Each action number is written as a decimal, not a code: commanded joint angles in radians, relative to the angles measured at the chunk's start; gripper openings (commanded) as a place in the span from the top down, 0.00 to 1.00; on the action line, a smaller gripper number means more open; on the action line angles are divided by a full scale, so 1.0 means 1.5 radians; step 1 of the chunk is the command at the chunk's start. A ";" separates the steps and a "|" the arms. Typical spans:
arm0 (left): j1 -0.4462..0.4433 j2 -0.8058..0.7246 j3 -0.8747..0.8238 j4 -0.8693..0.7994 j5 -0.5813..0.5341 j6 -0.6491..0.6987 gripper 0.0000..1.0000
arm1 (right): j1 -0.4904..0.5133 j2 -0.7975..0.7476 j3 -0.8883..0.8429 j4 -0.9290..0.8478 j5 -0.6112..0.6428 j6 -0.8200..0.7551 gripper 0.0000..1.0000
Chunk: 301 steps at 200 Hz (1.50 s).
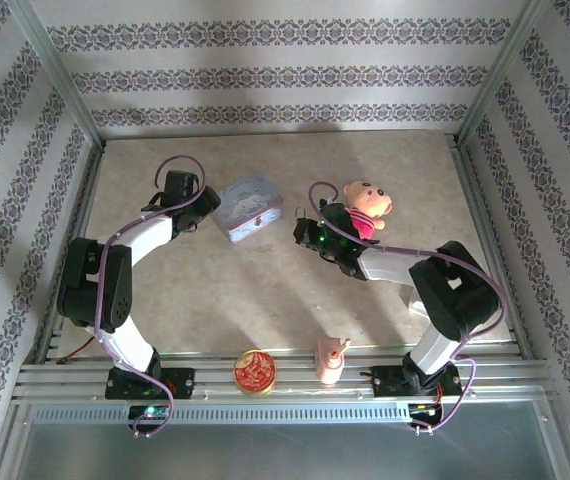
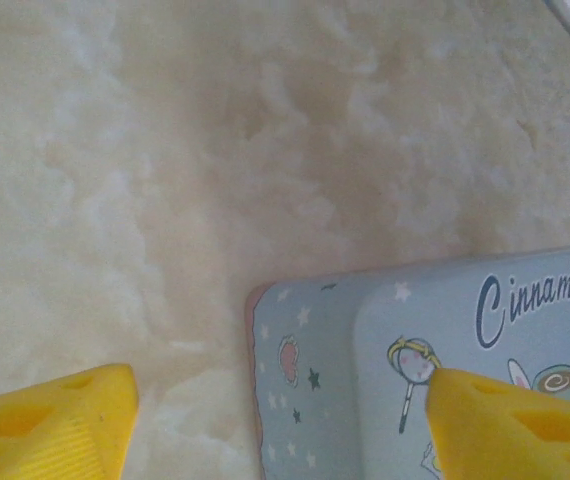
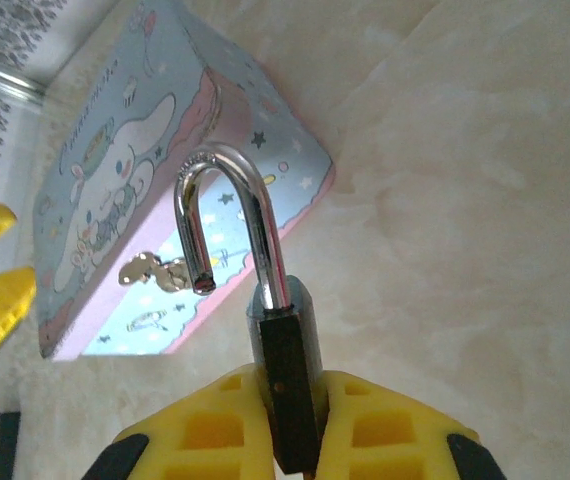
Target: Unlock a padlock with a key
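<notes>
Presently: one padlock (image 3: 287, 360) clamped in right end effector (image 3: 290, 425); left end effector (image 2: 275, 410) apart; one key (image 3: 150, 270), one tin (image 3: 115, 180).

From where I stand I count two black-and-white robot arms: one left arm (image 1: 95, 285) and one right arm (image 1: 455, 295). There is one pale blue rectangular tin box (image 1: 249, 207) printed with cartoon figures. I see one small dark grey-black metal padlock (image 3: 285, 370) with a curved silvery shackle, and one tiny silvery key (image 3: 145, 270), as far as I can tell. Then one pink plush pig toy (image 1: 368, 207), one round red-and-gold tin (image 1: 254, 371), and one small pale pink object (image 1: 330, 360) whose shape I cannot make out.
</notes>
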<state>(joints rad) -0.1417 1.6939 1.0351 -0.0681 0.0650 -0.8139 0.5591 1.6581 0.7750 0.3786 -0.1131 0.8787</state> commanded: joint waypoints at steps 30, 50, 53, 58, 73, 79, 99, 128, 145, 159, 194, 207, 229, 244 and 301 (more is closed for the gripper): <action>0.015 -0.036 0.010 -0.020 -0.018 0.000 0.01 | 0.001 -0.046 0.046 -0.144 -0.019 -0.092 1.00; 0.015 -0.061 -0.004 -0.017 -0.014 -0.001 0.01 | 0.002 -0.055 0.062 -0.192 -0.021 -0.116 1.00; 0.015 -0.065 -0.007 -0.017 -0.013 -0.001 0.01 | 0.002 -0.057 0.064 -0.198 -0.022 -0.119 1.00; 0.016 -0.071 -0.011 -0.018 -0.012 -0.001 0.01 | 0.003 -0.059 0.066 -0.204 -0.024 -0.124 1.00; 0.015 -0.081 -0.019 -0.023 -0.003 -0.003 0.01 | 0.001 -0.064 0.071 -0.222 -0.032 -0.132 1.00; 0.015 -0.082 -0.021 -0.025 0.005 -0.003 0.01 | 0.000 -0.065 0.073 -0.228 -0.034 -0.134 1.00; 0.015 -0.074 -0.024 -0.022 0.027 -0.005 0.01 | -0.001 -0.065 0.083 -0.246 -0.042 -0.141 1.00; 0.015 -0.040 -0.022 -0.002 0.067 -0.017 0.01 | -0.002 -0.061 0.090 -0.255 -0.048 -0.143 1.00; 0.013 -0.011 -0.007 0.010 0.101 -0.024 0.01 | -0.003 -0.060 0.092 -0.265 -0.052 -0.143 1.00; 0.009 0.012 0.008 0.015 0.125 -0.026 0.01 | -0.005 -0.060 0.093 -0.271 -0.054 -0.144 1.00; -0.005 0.058 0.034 0.036 0.162 -0.040 0.01 | -0.014 -0.062 0.092 -0.286 -0.073 -0.147 1.00; -0.010 0.076 0.042 0.041 0.174 -0.044 0.01 | -0.016 -0.061 0.096 -0.295 -0.084 -0.155 1.00; -0.016 0.103 0.055 0.054 0.197 -0.055 0.01 | -0.018 -0.054 0.106 -0.316 -0.095 -0.171 1.00; -0.019 0.118 0.066 0.059 0.209 -0.062 0.01 | -0.019 -0.047 0.115 -0.330 -0.099 -0.181 1.00; -0.022 0.166 0.131 0.060 0.225 -0.060 0.13 | -0.035 -0.008 0.140 -0.361 -0.104 -0.203 1.00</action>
<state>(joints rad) -0.1600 1.9095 1.1767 0.0010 0.3771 -0.8993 0.5331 1.6146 0.9539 -0.1329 -0.2565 0.6014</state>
